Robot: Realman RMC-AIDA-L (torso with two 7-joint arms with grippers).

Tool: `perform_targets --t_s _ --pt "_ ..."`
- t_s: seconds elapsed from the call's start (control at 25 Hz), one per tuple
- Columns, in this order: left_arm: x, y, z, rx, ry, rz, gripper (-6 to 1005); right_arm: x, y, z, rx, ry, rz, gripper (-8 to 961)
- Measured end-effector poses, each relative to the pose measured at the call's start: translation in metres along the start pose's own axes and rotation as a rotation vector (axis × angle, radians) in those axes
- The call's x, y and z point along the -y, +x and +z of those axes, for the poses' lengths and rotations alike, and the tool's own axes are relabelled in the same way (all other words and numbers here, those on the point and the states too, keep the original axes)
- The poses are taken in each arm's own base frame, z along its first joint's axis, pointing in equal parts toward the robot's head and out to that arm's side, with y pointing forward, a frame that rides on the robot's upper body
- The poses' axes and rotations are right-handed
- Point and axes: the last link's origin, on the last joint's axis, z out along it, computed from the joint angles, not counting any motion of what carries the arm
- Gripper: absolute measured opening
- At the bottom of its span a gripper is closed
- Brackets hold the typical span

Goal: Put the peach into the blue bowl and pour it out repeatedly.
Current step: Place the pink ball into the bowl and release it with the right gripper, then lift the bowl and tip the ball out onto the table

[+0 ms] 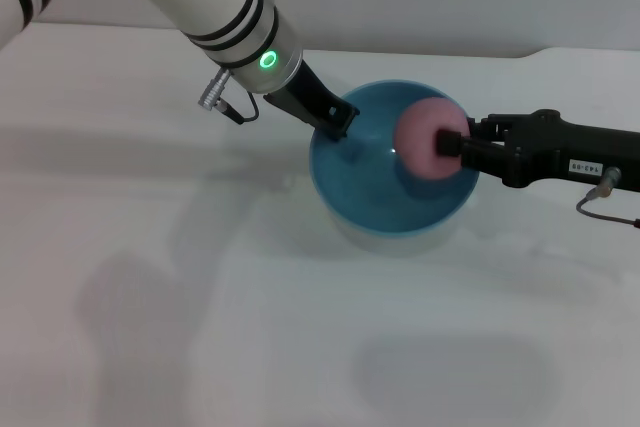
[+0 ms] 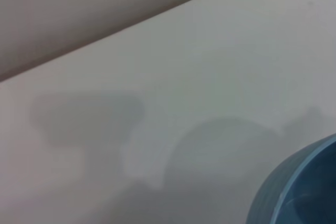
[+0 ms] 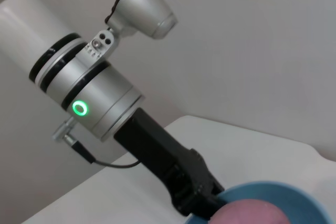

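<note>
Pink peach (image 1: 428,137) in right gripper (image 1: 455,142) over blue bowl (image 1: 375,202).

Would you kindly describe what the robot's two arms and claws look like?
The left arm is white and silver with black bands, a glowing green ring light, a small cable and a black left claw. The right claw is black, on a black housing with a small white label and a thin cable.
</note>
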Motion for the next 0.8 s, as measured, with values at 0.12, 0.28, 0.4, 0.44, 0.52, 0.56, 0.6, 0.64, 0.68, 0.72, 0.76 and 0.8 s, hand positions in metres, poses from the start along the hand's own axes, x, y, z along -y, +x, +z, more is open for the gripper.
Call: perform_targets --t_s 0.12,0.28,0.4,0.44,0.52,0.56,0.6,0.64,0.68,0.72,0.76,0.8 --pt "-0.001 0.002 -0.001 -0.008 0.0 0.004 0 0.002 0.002 -0.001 -0.006 0.012 -0.001 349" --pt "-0.005 0.006 -0.002 -0.015 -0.006 0.012 0 0.003 0.0 -0.001 -0.015 0.02 -0.012 377" --pt "-0.006 0.007 -0.002 -0.014 -0.007 0.015 0 0.003 -0.001 -0.001 -0.013 0.022 -0.019 399" --pt "-0.007 0.007 -0.002 -0.013 -0.008 0.016 0 0.003 -0.002 -0.002 -0.01 0.027 -0.021 415" --pt "-0.007 0.007 -0.001 -0.012 -0.008 0.019 0 0.007 -0.005 -0.006 0.011 0.045 -0.015 446" --pt "-0.007 0.007 -0.001 -0.014 -0.007 0.02 0 0.009 -0.006 -0.01 0.028 0.057 -0.007 461" --pt "-0.007 0.007 0.0 -0.019 -0.005 0.02 0 0.012 -0.008 -0.014 0.054 0.074 0.007 477" --pt "-0.007 0.008 0.0 -0.024 -0.003 0.02 0 0.017 -0.009 -0.021 0.086 0.097 0.028 477" --pt "-0.007 0.01 0.001 -0.039 0.002 0.023 0 0.021 -0.009 -0.027 0.117 0.118 0.053 477" --pt "-0.006 0.011 0.003 -0.057 0.012 0.028 0 0.027 -0.006 -0.036 0.158 0.154 0.09 477" --pt "-0.005 0.012 0.004 -0.074 0.02 0.033 0 0.033 -0.003 -0.045 0.188 0.185 0.123 477" --pt "-0.004 0.014 0.006 -0.096 0.034 0.043 0 0.038 0.002 -0.053 0.21 0.22 0.152 477"
